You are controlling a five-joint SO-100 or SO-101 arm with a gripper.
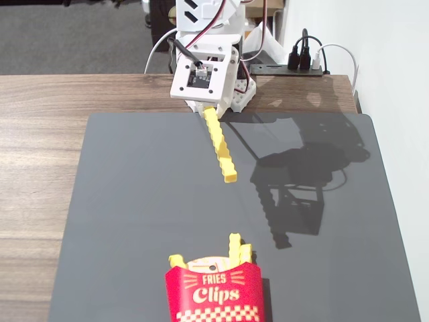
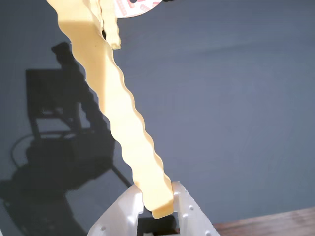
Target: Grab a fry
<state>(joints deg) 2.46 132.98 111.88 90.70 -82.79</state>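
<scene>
My white gripper (image 1: 206,107) is at the far edge of the dark mat and is shut on one end of the yellow crinkle-cut fry (image 1: 220,144). The fry sticks out from the jaws toward the front and hangs above the mat, its shadow falling to the right. In the wrist view the fry (image 2: 120,115) runs from between the white fingertips (image 2: 183,201) up to the top left; the gripper (image 2: 157,204) clamps its near end. The red "FRIES Clips" carton (image 1: 216,293) stands at the mat's front edge with several more yellow fries (image 1: 234,249) in it.
The dark grey mat (image 1: 134,201) lies on a wooden table (image 1: 40,134). A power strip with plugs and cables (image 1: 295,64) sits behind the mat at the back right. A white wall runs along the right side.
</scene>
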